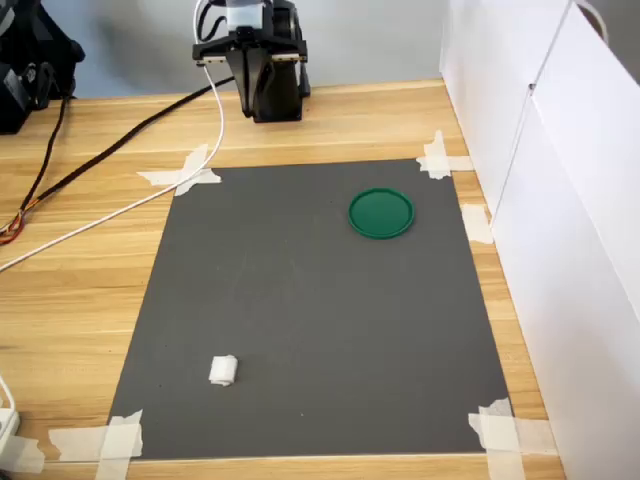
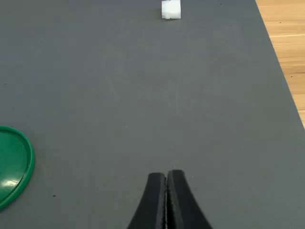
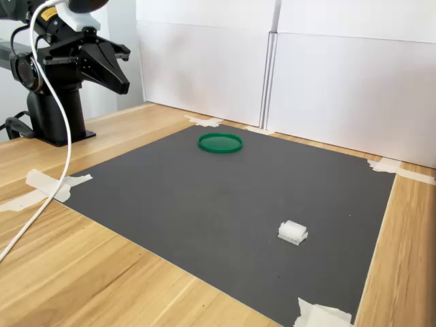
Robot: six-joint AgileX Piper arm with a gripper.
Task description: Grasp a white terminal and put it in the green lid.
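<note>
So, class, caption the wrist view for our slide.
Shut claw above grey mat, white terminal ahead, green lid aside.

lab test bench | wooden table [image 1: 90,300] | taped grey mat [image 1: 310,320] | white screening boards [image 3: 340,75]

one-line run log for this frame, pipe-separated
stage: pre-grasp | gripper: jaws shut, empty, raised near base | white terminal: on dark mat, untouched | green lid: empty, far across mat from terminal
</note>
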